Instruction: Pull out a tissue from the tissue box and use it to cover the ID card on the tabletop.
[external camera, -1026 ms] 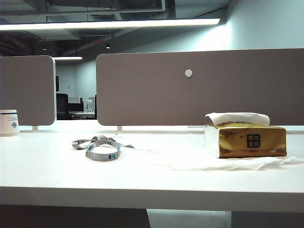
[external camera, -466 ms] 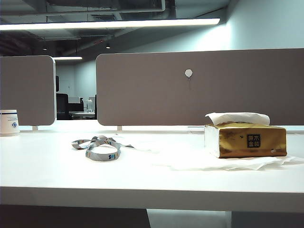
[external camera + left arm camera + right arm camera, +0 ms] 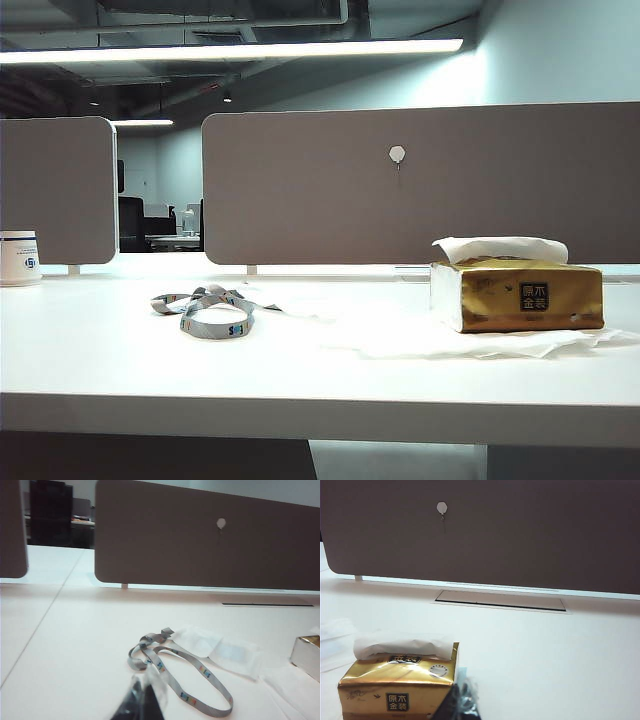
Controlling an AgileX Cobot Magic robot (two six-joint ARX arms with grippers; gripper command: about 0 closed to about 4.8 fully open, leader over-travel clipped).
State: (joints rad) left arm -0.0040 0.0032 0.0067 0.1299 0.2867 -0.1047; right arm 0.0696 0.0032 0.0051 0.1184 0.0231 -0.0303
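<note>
Sitting on the tabletop (image 3: 120,360) toward the right side of the exterior view, the tissue box (image 3: 520,294) is serving as the landmark: a gold soft pack with its long axis running across that view, a tissue (image 3: 500,248) already peeking up from its top slot. A broad white sheet (image 3: 450,340) is spreading out from under the box toward the middle of the table. Well to the left of the box, the grey lanyard (image 3: 205,310) is lying in loops, and in the left wrist view the ID card (image 3: 235,652) is showing at the lanyard's end on the side toward the box, pale and apparently under a thin white layer, though this is hard to make out. Neither arm is appearing in the exterior view. The right gripper (image 3: 460,702) is showing only as dark tips at the edge of its wrist view, just beside the near corner of the box, fingers pressed together and holding nothing. The left gripper (image 3: 142,702) is hanging over the lanyard, far from the box, and its fingers are together. Judging by this, the right arm is the nearer one for pulling the tissue, which is lying ahead of and slightly above its tips.
</note>
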